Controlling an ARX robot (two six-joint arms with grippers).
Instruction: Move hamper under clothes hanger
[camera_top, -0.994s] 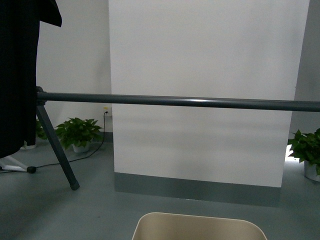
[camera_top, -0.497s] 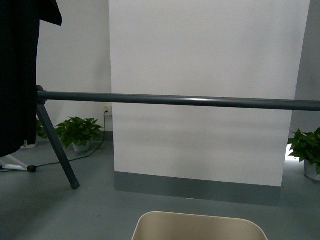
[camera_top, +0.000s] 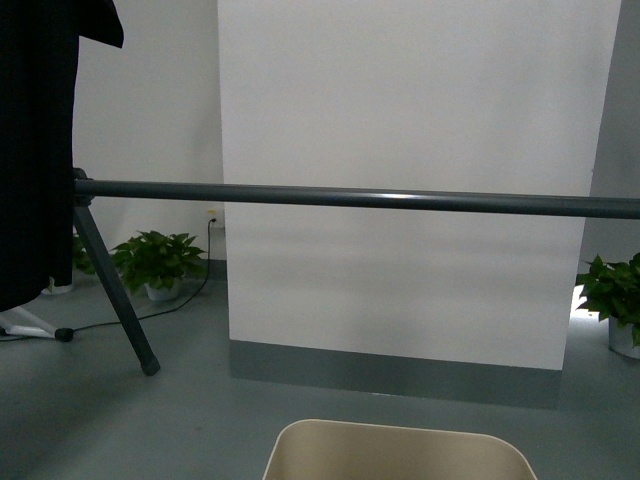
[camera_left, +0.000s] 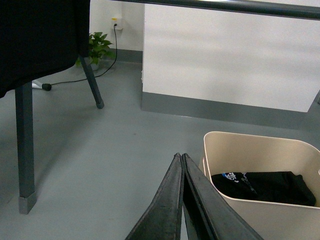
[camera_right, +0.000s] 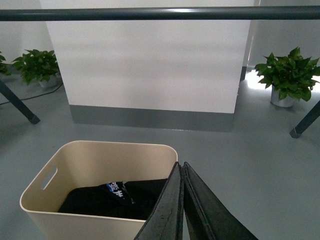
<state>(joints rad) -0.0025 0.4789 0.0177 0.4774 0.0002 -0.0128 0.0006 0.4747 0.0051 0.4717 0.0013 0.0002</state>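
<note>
The beige hamper (camera_top: 398, 452) stands on the grey floor directly before me, only its far rim showing in the front view. It holds a folded black garment (camera_right: 112, 197). The hamper also shows in the left wrist view (camera_left: 260, 150) and the right wrist view (camera_right: 97, 155). The clothes hanger's dark grey bar (camera_top: 360, 199) runs across beyond the hamper, with an angled leg (camera_top: 115, 295) and a hanging black T-shirt (camera_top: 35, 150) at the left. My left gripper (camera_left: 180, 156) is shut and empty beside the hamper's one side. My right gripper (camera_right: 180, 165) is shut and empty at the other side.
A white partition wall (camera_top: 410, 150) with a grey base stands behind the bar. Potted plants sit at the left (camera_top: 155, 265) and right (camera_top: 615, 300). A black cable (camera_top: 130, 320) lies on the floor by the rack leg. A thick grey post (camera_left: 24, 145) stands near the left arm.
The bar and the scene behind it have slid slightly upward in the front view, and the hamper rim sits a touch higher. Nothing else has changed.
</note>
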